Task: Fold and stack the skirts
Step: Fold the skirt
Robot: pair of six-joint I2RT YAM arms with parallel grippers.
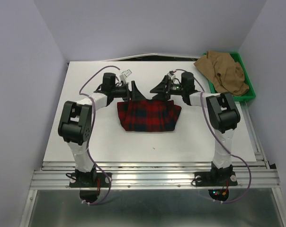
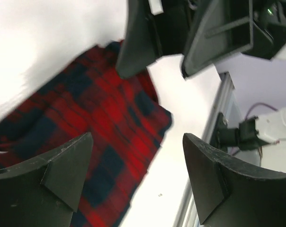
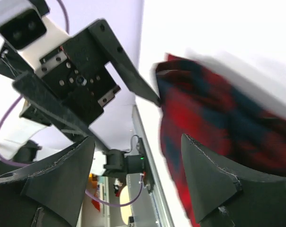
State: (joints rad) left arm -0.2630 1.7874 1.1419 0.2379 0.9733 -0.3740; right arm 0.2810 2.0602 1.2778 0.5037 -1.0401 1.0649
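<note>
The white table (image 1: pixel 86 137) carries both arms at its near edge. The left arm (image 1: pixel 76 123) rises on the left side and reaches toward the far middle of the table. The left gripper (image 2: pixel 137 137) hangs over the far edge of the red plaid skirt (image 1: pixel 148 117), released, its two fingers (image 2: pixel 62 175) spread wide with nothing between them. In the right wrist view one of its fingers ends close to the skirt's corner, but that blurred picture does not show whether it touches the cloth.

The red plaid skirt lies flat in the middle of the table, between the two arms. It is broadest along its far edge and narrows toward its near edge. Its checks are red and dark navy.

Just to the right, the right gripper (image 3: pixel 138 137) faces the left one above the same far edge. It too is released and grasps nothing. The two grippers are near each other but apart. The right arm (image 1: pixel 223 118) bends back from there to its base at the near right.

Far right, the tan skirt (image 1: pixel 226 71) lies crumpled in the green tray (image 1: pixel 249 92), which sits at the table's far right corner, well apart from the red one. One fold spills over the tray's left rim.
</note>
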